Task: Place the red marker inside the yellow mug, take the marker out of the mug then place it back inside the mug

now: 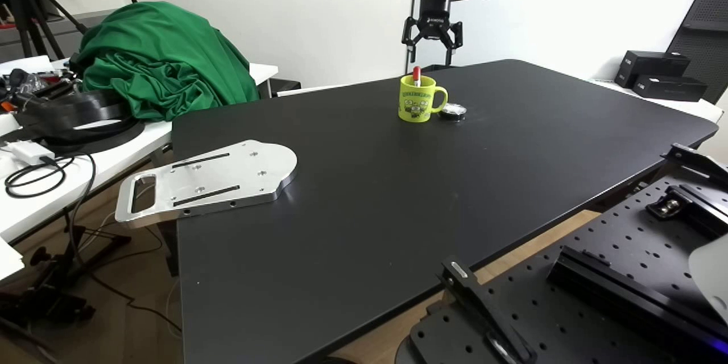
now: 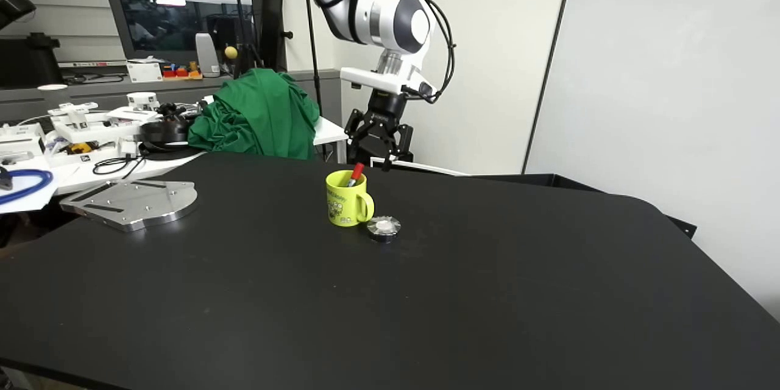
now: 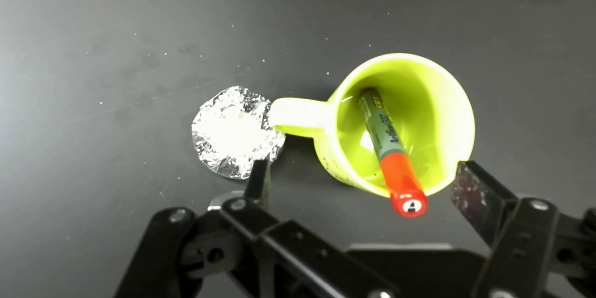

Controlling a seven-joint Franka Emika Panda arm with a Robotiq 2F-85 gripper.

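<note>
The yellow mug stands upright on the black table in both exterior views (image 1: 414, 109) (image 2: 342, 210), and it fills the right middle of the wrist view (image 3: 449, 111). The red marker (image 3: 386, 139) leans inside the mug, grey barrel down in it, red cap resting on the rim and sticking out. Its red cap also shows above the rim in both exterior views (image 1: 417, 75) (image 2: 356, 172). My gripper (image 3: 363, 177) is open and empty, with the cap seen between its fingers but not touched. In both exterior views the gripper (image 1: 430, 60) (image 2: 368, 160) hangs above the table, higher than the mug.
A foil-topped round object (image 3: 233, 132) lies beside the mug handle; it also shows in both exterior views (image 1: 453, 112) (image 2: 384, 227). A silver metal plate (image 1: 227, 173) lies at the table (image 1: 341, 273) edge. A green cloth (image 1: 159, 57) heaps on a side table.
</note>
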